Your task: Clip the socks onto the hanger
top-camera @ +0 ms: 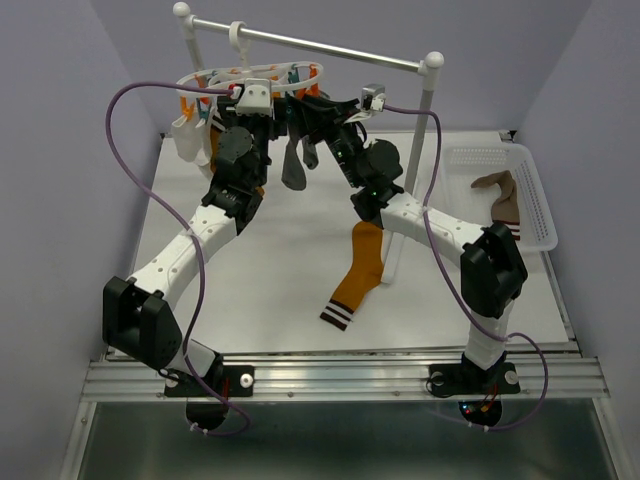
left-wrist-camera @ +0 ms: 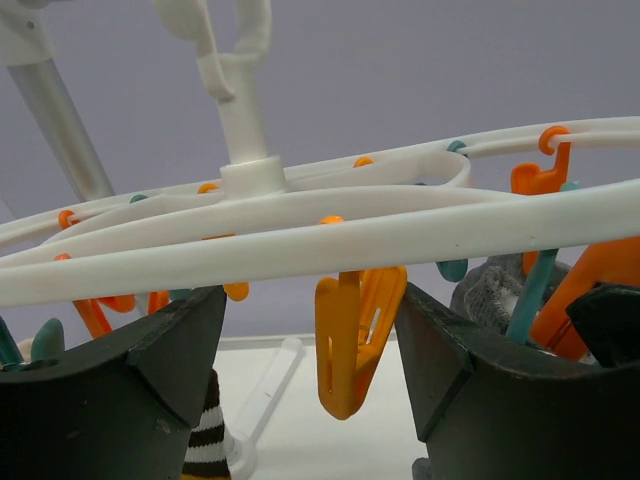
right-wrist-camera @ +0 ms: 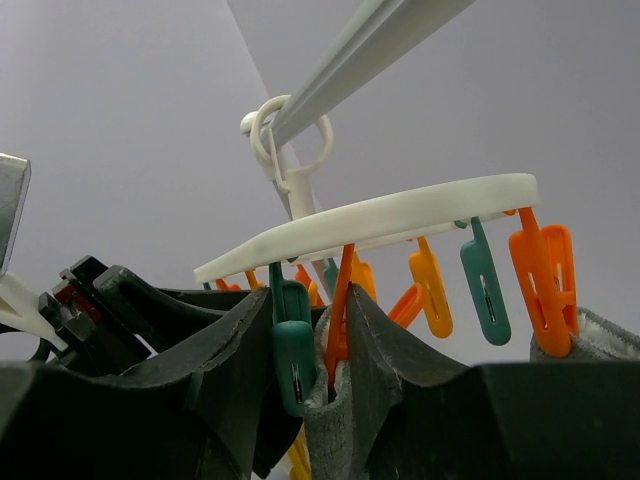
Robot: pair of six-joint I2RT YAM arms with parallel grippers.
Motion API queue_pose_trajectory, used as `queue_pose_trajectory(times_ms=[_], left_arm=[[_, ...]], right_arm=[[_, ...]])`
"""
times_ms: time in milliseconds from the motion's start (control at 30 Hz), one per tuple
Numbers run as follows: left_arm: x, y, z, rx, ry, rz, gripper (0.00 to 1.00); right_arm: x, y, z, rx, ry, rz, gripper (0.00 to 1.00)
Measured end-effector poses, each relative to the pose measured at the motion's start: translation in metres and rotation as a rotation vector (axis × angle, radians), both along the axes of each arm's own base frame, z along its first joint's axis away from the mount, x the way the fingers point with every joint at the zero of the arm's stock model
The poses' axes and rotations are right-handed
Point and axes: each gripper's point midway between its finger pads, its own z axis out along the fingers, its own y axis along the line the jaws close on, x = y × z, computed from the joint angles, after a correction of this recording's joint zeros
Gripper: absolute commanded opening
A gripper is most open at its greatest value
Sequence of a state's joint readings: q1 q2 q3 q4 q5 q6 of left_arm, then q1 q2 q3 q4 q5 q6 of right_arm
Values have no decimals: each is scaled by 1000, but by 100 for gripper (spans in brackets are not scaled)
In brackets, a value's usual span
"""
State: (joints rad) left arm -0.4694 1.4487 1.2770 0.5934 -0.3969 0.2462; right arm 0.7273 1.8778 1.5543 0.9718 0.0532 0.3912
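The white oval hanger hangs by its hook from the metal rail, with orange and teal clips under it. My left gripper is raised under the ring and open, its jaws on either side of an orange clip. My right gripper is partly open around a grey sock, held up against an orange clip beside a teal clip. The grey sock hangs down in the top view. A white sock hangs at the hanger's left. A mustard-orange sock lies on the table.
The rail stand with ball-topped posts spans the back. Its right post stands close to my right arm. A white perforated basket at the right holds a brown sock. Purple cables loop over both arms.
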Motion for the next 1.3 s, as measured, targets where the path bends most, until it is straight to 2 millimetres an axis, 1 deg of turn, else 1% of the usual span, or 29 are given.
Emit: queue_pose_trajectory(times_ms=[233, 300, 367, 533, 567, 600, 733, 767, 867, 900, 967, 1033, 1067, 1133, 1167, 1300], left_arm=[[0, -7, 1, -2, -5, -40, 78], [0, -8, 2, -5, -6, -43, 76], [0, -7, 4, -9, -9, -39, 71], [-1, -2, 15, -30, -28, -15, 69], [-2, -1, 18, -34, -33, -10, 60], [-2, 0, 19, -36, -35, -8, 56], [-2, 0, 21, -41, -39, -10, 48], [-2, -1, 22, -41, -40, -10, 42], [-2, -3, 23, -43, -43, -21, 36], [-2, -4, 22, -41, -40, -28, 31], [-2, -5, 21, -47, -35, -37, 27], [-2, -7, 19, -51, -26, -47, 21], [-2, -9, 18, -55, -18, -54, 13], [-2, -11, 18, -69, -8, -67, 3], [-2, -12, 17, -75, -4, -71, 0], [-3, -15, 14, -117, 22, -92, 0]], right_arm=[[-1, -1, -2, -5, 2, -3, 41], [-1, -2, -5, -7, 6, -4, 41], [-1, -2, -6, -8, 8, -4, 41], [-1, -2, -6, -7, 7, -4, 41], [-2, -2, -6, -7, 7, -4, 41], [-2, -2, -6, -7, 7, -4, 41], [-2, -2, -7, -8, 8, -4, 41], [-2, -2, -7, -8, 9, -4, 41], [-2, -2, -10, -14, 14, -4, 41], [-2, -2, -11, -14, 15, -4, 41], [-2, -2, -11, -15, 16, -4, 41], [-2, -3, -11, -15, 17, -5, 41], [-2, -3, -12, -15, 19, -8, 41], [-2, -5, -13, -15, 23, -12, 41], [-2, -6, -14, -15, 27, -16, 41], [-3, -12, -12, -11, 30, -41, 41]])
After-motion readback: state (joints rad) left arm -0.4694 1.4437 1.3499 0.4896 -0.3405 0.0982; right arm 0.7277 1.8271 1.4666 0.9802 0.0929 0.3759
